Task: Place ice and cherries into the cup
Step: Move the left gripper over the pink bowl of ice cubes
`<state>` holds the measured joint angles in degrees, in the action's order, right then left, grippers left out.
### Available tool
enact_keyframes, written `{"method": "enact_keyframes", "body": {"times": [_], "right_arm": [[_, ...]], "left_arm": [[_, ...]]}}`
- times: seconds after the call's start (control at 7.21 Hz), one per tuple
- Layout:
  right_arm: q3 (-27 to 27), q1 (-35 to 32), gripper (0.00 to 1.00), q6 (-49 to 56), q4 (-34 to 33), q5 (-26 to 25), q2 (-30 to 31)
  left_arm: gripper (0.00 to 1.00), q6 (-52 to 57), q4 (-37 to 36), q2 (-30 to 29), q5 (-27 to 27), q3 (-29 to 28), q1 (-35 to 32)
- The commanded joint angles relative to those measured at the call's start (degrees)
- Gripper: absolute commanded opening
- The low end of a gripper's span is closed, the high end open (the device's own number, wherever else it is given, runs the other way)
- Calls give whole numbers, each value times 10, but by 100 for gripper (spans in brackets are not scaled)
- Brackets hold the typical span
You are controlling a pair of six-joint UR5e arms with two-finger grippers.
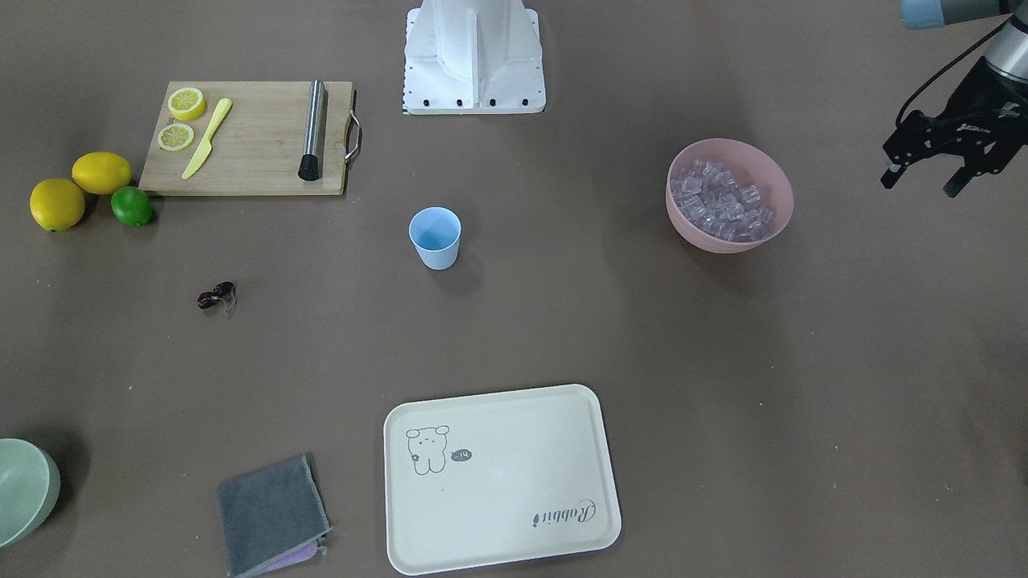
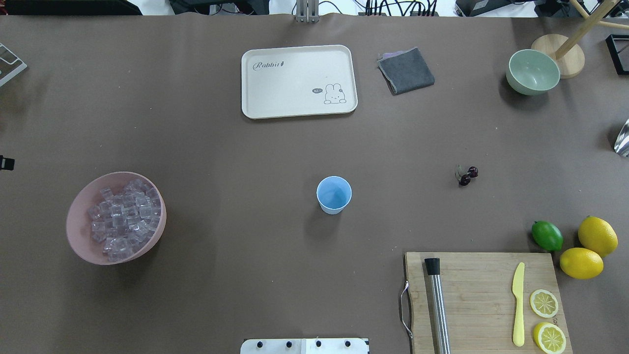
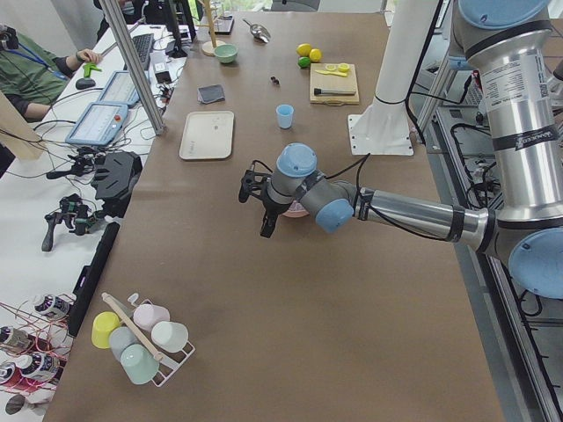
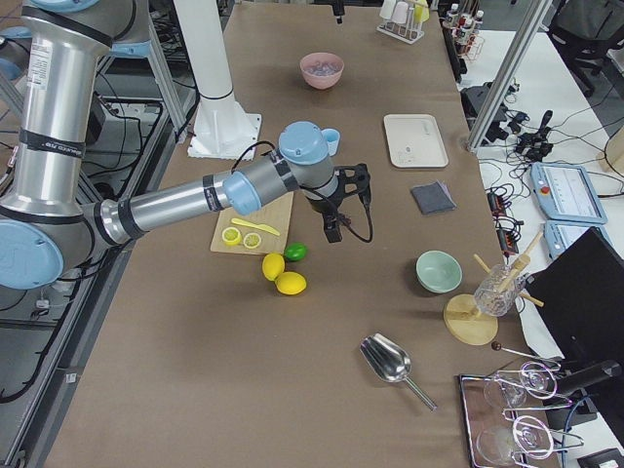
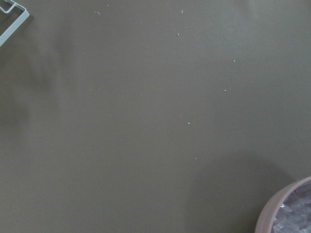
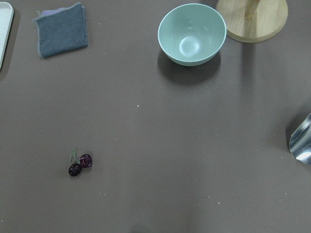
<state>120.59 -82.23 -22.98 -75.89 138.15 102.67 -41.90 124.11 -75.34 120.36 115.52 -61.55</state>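
Left gripper, jaws wide apart (touching nothing).

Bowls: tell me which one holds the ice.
The pink bowl, on the robot's left side, is the one: it is heaped with the ice. The pale green bowl, far off on the robot's right, is empty.
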Motion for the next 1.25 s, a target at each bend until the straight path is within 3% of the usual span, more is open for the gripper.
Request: {"method": "enact_keyframes", "body": {"times": [0.0,0.69,1.11], "right_arm": [[0,0,100,0,0,0,0],[-2,0,100,4,5,0,3],[-4,0,100,4,5,-1,4]], "left_arm": [[99,-75,-1,-2,-30,29,69],[99,-258,-11,-35,-173,61,300],[99,-255,-16,-32,-174,52,319]]}}
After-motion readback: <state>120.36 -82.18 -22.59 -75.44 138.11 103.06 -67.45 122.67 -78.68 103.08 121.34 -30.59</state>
